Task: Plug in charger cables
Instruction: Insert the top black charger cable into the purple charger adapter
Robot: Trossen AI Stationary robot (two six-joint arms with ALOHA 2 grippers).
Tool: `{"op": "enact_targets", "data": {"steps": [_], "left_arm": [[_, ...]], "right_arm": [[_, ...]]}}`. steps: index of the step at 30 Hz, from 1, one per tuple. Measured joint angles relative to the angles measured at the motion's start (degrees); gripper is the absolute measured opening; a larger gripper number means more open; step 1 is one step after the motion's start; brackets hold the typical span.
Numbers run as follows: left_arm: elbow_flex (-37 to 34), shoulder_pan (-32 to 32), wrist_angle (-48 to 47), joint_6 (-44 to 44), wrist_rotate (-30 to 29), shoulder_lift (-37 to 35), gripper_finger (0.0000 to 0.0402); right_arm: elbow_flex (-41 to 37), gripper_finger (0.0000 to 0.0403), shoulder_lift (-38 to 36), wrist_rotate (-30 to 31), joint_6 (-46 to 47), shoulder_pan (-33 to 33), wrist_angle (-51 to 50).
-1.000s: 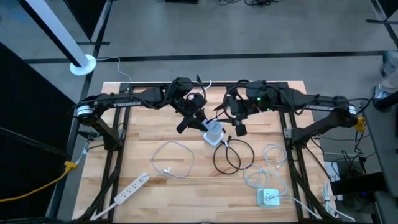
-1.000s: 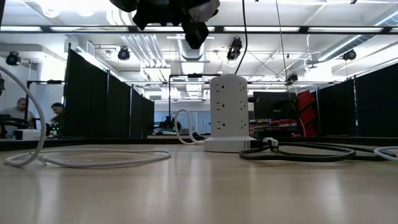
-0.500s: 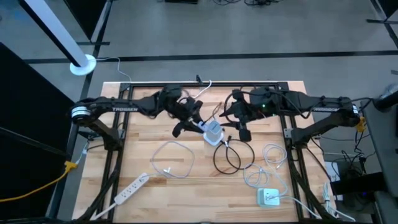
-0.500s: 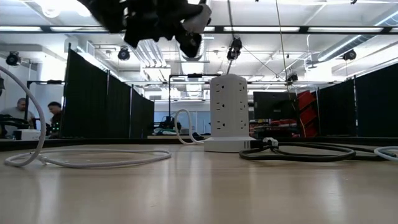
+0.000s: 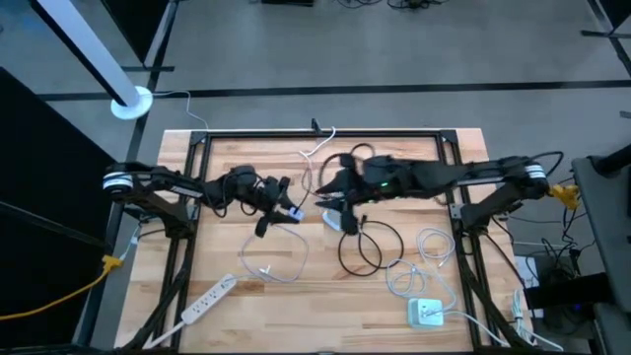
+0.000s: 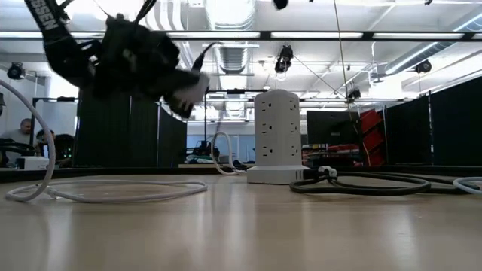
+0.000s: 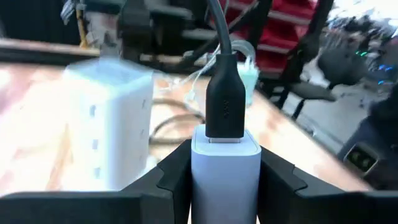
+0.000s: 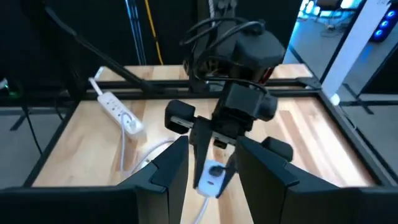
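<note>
My left gripper [image 5: 286,212] hangs above the table's middle left, shut on a small white charger block [image 7: 225,165] that has the black cable's plug [image 7: 224,106] stuck in its front end. In the low view it [image 6: 184,90] floats left of the white socket tower [image 6: 277,135]. My right gripper [image 5: 345,215] is open above the tower [image 5: 335,221], facing the left gripper. The black cable's loop [image 5: 365,247] lies right of the tower. A white cable loop [image 5: 276,251] lies near the table's middle. My left gripper pinches the white charger block by its two side faces [image 7: 199,168], one finger on each. The fingers point toward the table's right, at the tower, slanting a little down. The block is lifted clear of the table, its plugged end forward of the fingertips [image 7: 180,155].
A long white power strip [image 5: 207,301] lies at the near left. More white cables [image 5: 424,256] and a white charger block [image 5: 426,314] lie at the near right. A white cord [image 5: 320,143] leaves the tower toward the far edge. People sit beyond the table [image 6: 22,139].
My left gripper has drawn back from the tower toward the table's left edge and sunk lower, carrying the charger block with the black plug. My right arm has reached toward the table's left, its gripper now over the tower.
</note>
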Motion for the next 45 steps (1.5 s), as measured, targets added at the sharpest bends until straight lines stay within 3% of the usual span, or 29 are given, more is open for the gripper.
{"op": "enact_targets", "data": {"steps": [5,9,14,20,24,27,33,45], "left_arm": [[-4.2,-0.1,8.0,4.9,-6.9,1.5,0.0118],[-5.4,-0.1,9.2,7.4,-8.4,3.3,0.0118],[-6.3,-0.2,13.0,7.8,-8.7,8.8,0.0118],[-7.3,-0.2,27.7,7.0,-9.9,20.2,0.0118],[-6.7,-0.2,39.3,5.1,-10.1,28.7,0.0118],[-5.2,-0.2,38.4,4.9,-11.0,32.4,0.0118],[-0.3,-0.5,39.4,5.7,-10.4,37.8,0.0118],[5.7,-0.9,39.3,4.6,-9.4,43.9,0.0118]], "right_arm": [[4.1,0.0124,7.3,-0.1,-0.9,0.0,-0.2],[8.6,0.0128,13.1,-0.1,-0.2,-0.3,-3.2],[12.5,0.0117,17.7,1.5,8.7,-0.5,-11.7],[12.5,0.0101,18.3,4.2,21.5,-0.8,-21.1],[12.4,0.0108,18.4,5.3,31.2,-1.9,-21.1],[12.4,0.0121,18.4,6.4,34.7,-2.5,-19.8],[11.9,0.0143,19.5,7.5,31.7,-3.8,-22.0],[11.7,0.0131,22.1,8.8,5.1,-3.5,-26.7]]}}
